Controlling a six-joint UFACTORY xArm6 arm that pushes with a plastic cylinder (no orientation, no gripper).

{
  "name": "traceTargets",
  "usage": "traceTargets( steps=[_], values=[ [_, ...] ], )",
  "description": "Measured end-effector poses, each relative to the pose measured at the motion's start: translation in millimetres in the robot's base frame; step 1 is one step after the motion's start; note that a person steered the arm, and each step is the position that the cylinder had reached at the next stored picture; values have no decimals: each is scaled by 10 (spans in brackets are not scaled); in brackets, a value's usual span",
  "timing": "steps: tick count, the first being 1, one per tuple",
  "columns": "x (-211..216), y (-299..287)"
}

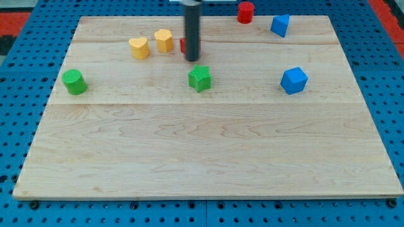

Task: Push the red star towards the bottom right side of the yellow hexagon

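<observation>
My tip (192,60) is the bottom end of a straight dark rod that comes down from the view's top. There is no hand on this arm, so nothing opens or shuts, and the rod holds nothing.

The red star (183,45) is almost all hidden behind the rod. Only a thin bit of red peeks out on each side of the rod, so I cannot make out its shape. It sits right against the rod, just to the right of the yellow hexagon (164,40). My tip is a little below those red bits.

A yellow heart (139,48) sits just left of the yellow hexagon. A green star (199,78) is just below my tip, close but not touching.

A green cylinder (74,82) is far over by the left edge of the wooden table (202,151). A red cylinder (245,12) stands at the top edge. One blue block (280,25) is near the top right, and another blue block (294,81) is lower down on the right.
</observation>
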State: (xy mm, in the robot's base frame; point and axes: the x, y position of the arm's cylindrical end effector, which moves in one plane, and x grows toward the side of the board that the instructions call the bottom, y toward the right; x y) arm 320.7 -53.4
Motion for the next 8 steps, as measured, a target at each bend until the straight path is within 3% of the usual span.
traceTargets(
  steps=[2,3,6,7,8],
  values=[
    [32,1150],
    [-256,828],
    [-200,89],
    [-152,431],
    [-178,1390]
  ],
)
